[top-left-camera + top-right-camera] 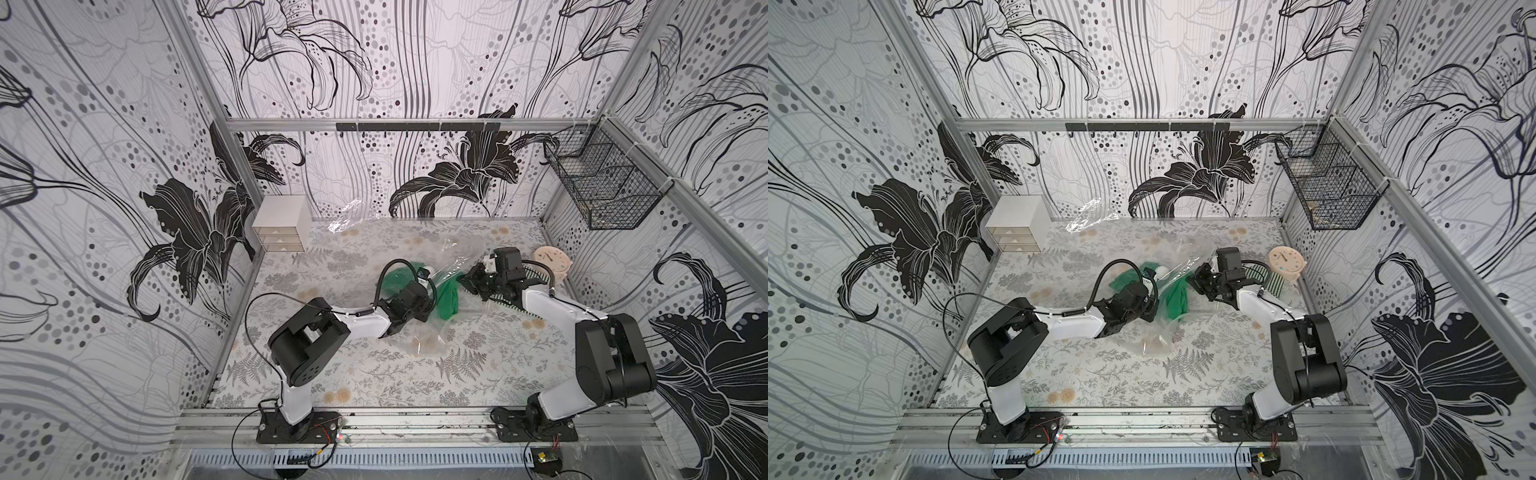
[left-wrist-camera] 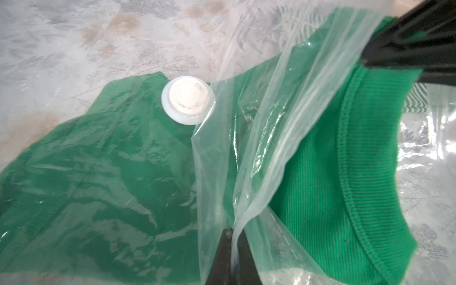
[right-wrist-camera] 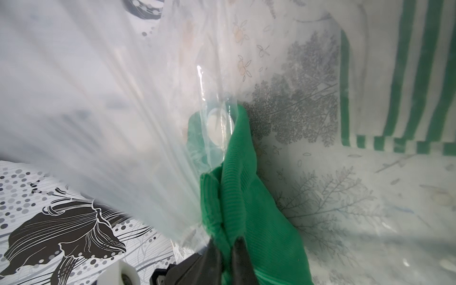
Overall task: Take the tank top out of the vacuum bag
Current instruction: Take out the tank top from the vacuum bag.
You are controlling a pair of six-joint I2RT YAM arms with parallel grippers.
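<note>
Left gripper [image 2: 233, 237]: jaws pinched shut on a fold of the vacuum bag [image 2: 249, 128], film stretched up and taut. The round white valve [image 2: 188, 100] is seen just left of that fold, lying over the green tank top. The plain tank top is draped mid-table, partly under film, with its ribbed edge pulled out to the right. Right gripper [image 3: 227, 246]: jaws closed on that ribbed green edge, so the tank top is held. A striped cloth [image 1: 1276, 283] is found right of both grippers, lying flat on the table [image 1: 374, 374] beneath the right forearm and just short of the clock [image 1: 550, 262] on the far right. That cloth lies behind the right gripper, whose tips point left, away from it. The right arm is judged much the nearer. No release of the tank top would be needed before a pull to the right. The long axis of the striped cloth cannot be told, since much of it is hidden by the arm. Only part of that cloth is seen: narrow dark-green and white stripes, a straight hem and white binding [image 3: 407, 86]. The right wrist view of it is hazy, as if through film. Whether it lies inside the bag cannot be told.
</note>
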